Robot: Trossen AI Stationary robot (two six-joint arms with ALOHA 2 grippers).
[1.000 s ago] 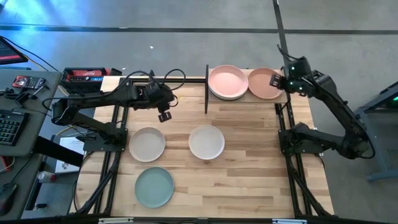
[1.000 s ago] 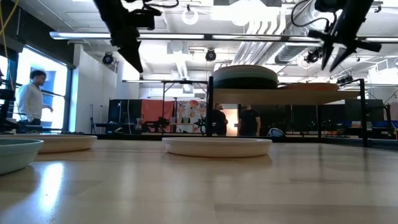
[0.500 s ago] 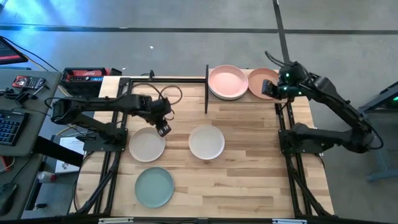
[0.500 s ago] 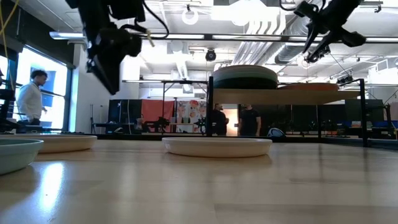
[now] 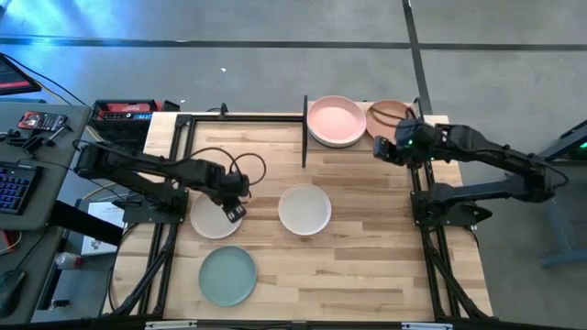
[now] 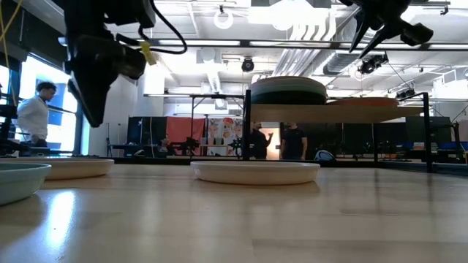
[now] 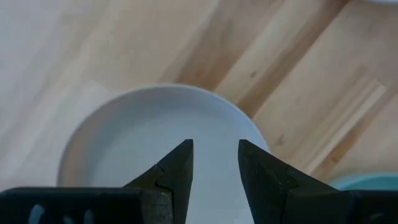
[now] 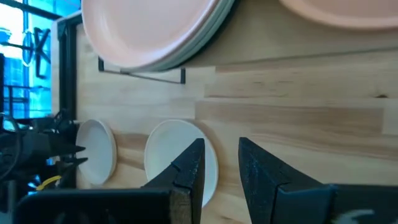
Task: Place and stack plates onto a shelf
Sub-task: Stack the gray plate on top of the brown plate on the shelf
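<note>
My left gripper (image 5: 231,212) hangs open just above the left cream plate (image 5: 213,216), fingers pointing down over its right part (image 7: 124,146); in the low view this gripper (image 6: 89,88) is still clear of the table. A second cream plate (image 5: 304,209) and a mint plate (image 5: 227,275) lie flat on the tabletop. On the shelf (image 5: 359,147) sit a pink-topped stack (image 5: 336,120) and a single salmon plate (image 5: 389,114). My right gripper (image 5: 382,149) is open and empty, in front of the shelf's near edge, high up (image 6: 387,22).
Black metal posts and a rail (image 5: 304,137) frame the shelf's left side. The arm bases stand on the table's left and right edges. A red-and-black box (image 5: 127,111) and a keyboard (image 5: 14,188) lie beyond the table's left side. People stand in the room behind (image 6: 35,117).
My left gripper has moved toward the near edge and down, from beside the shelf's left rail to just above the left cream plate. My right gripper has drawn back from over the salmon plate on the shelf toward the near edge and slightly left.
</note>
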